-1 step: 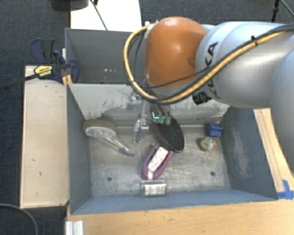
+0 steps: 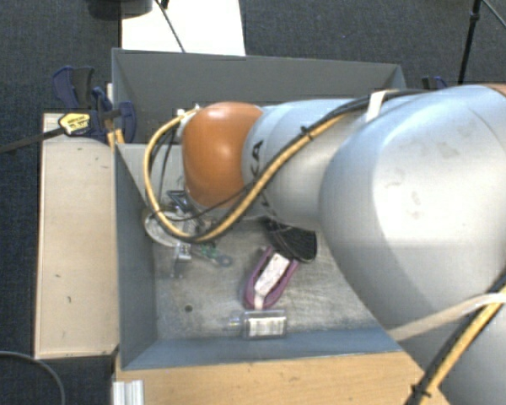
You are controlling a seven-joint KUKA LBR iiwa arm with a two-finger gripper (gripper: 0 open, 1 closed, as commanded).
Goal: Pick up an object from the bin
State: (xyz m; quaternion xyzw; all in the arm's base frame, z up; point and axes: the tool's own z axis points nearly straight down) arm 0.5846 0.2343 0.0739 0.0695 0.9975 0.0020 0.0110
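Round silvery thing, rimmed like a shallow dish, is lying by the wall of the grey metal bin on the view's left, about midway along it. The arm's orange wrist cover is hanging just above it and to its right, overlapping its edge. Yellow and black cables are looping from the cover down across that thing. Dark parts of the arm's end are peeking out under the cover, but whether the fingers are spread or pressed together cannot be told.

Just beside the round thing, toward the bin's middle, a small greenish piece is lying on the floor. Farther right a purple-and-white packet is lying at a slant, its upper end meeting a black brush-like thing that is tucking under the arm. A small clear box is sitting near the bottom wall. The broad silver arm link is covering the bin's right half.
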